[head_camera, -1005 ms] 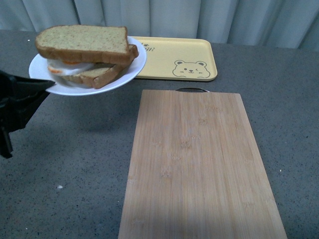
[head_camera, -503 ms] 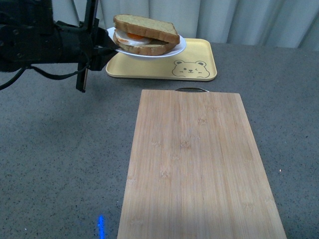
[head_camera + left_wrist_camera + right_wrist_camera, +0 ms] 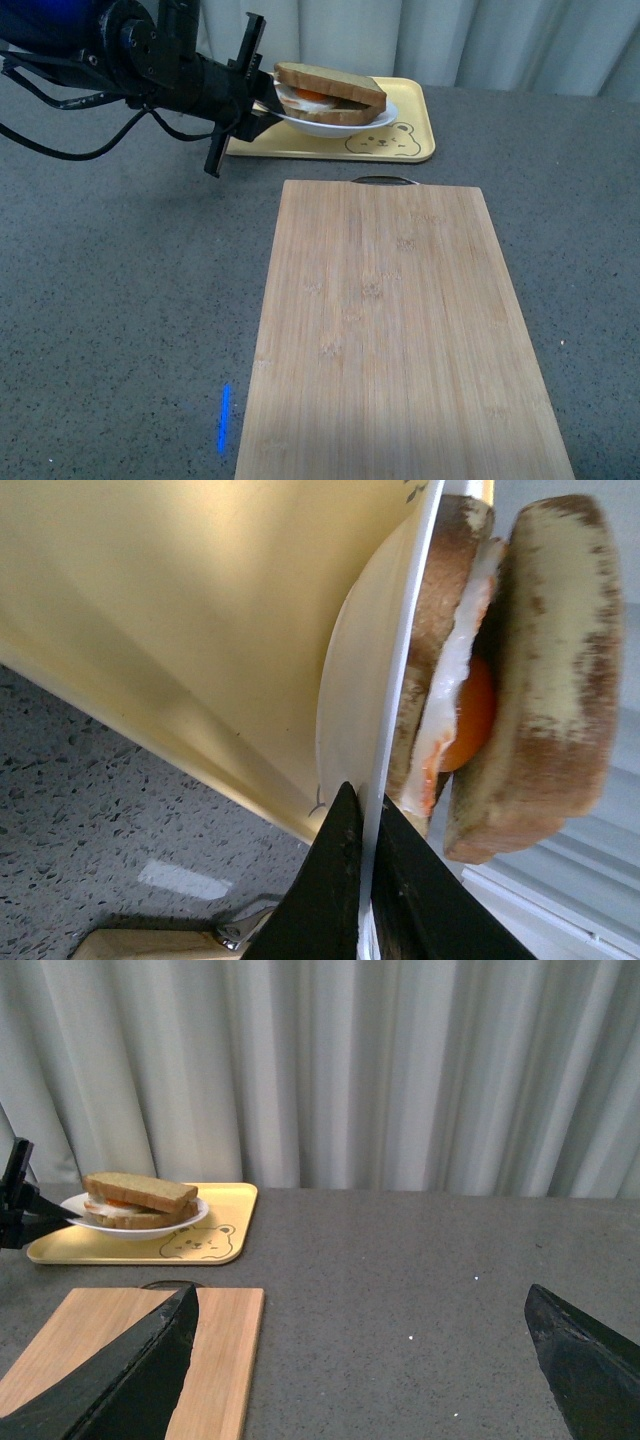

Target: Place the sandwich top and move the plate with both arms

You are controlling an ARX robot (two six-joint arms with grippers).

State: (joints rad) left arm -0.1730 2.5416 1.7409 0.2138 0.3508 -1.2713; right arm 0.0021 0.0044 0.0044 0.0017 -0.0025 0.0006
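Our left claw (image 3: pixel 266 104) is clamped on the rim of the plate (image 3: pixel 388 115), holding it over the yellow tray (image 3: pixel 415 145). The sandwich top (image 3: pixel 330 84) sits on the egg (image 3: pixel 475 715). Our right claw (image 3: pixel 360 1305) is spread wide above the bench (image 3: pixel 420 1260).

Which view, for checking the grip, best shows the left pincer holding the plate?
Left wrist view: the left pincer clamps the small round white plate edge-on, close up. Front view shows this small; right wrist view, tiny.
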